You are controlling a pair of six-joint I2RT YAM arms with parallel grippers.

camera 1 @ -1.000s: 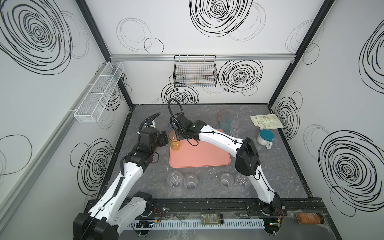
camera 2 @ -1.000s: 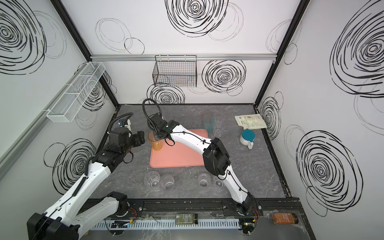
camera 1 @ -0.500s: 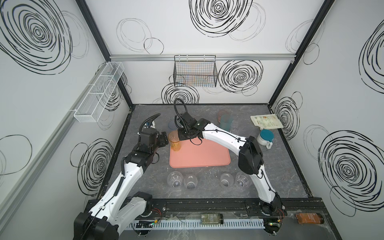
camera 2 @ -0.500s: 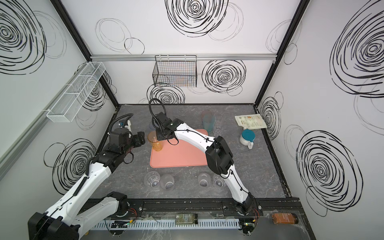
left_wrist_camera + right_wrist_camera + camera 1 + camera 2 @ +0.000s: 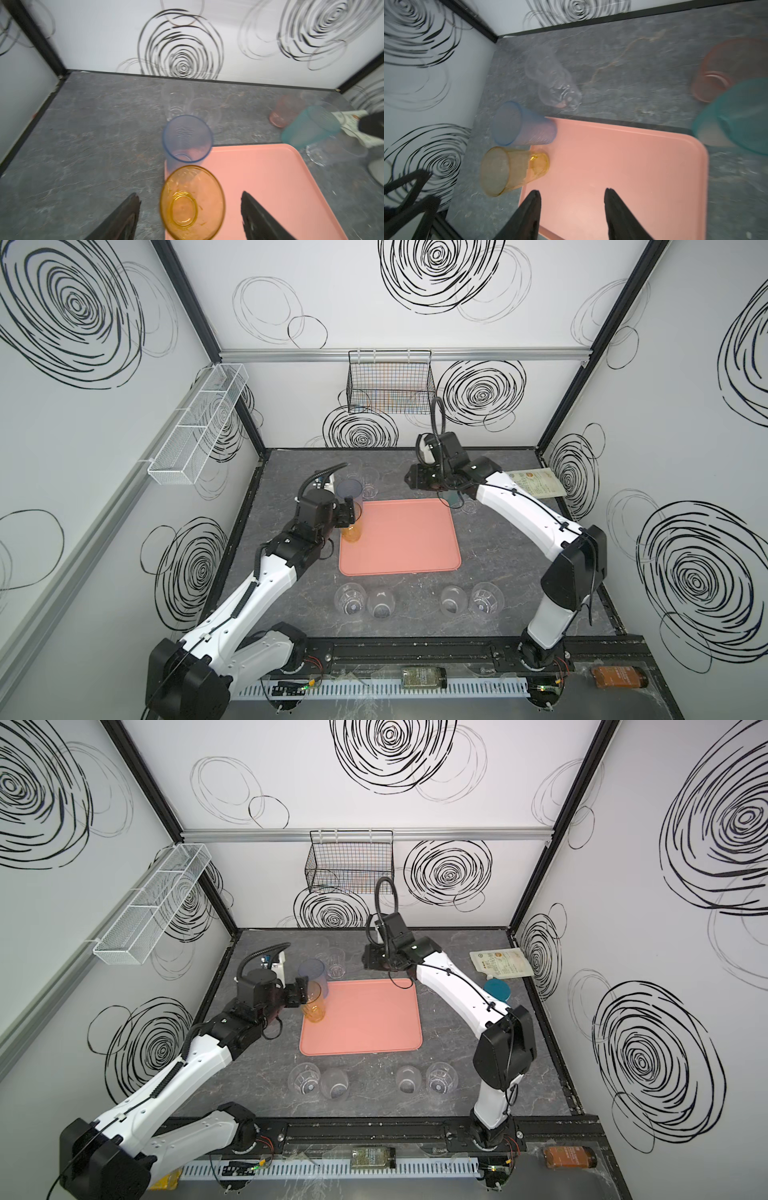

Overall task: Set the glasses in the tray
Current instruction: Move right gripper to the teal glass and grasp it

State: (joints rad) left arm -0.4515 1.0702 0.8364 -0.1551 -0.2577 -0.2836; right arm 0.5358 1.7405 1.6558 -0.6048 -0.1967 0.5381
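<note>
Your amber glass (image 5: 192,202) stands upright, mouth up, long axis vertical, just inside the left rim of the tray (image 5: 270,176). The left gripper (image 5: 189,193) is above and short of it, jaws apart, not touching. The right gripper (image 5: 572,190) has let go and pulled back to the tray's far edge, jaws apart.
</note>
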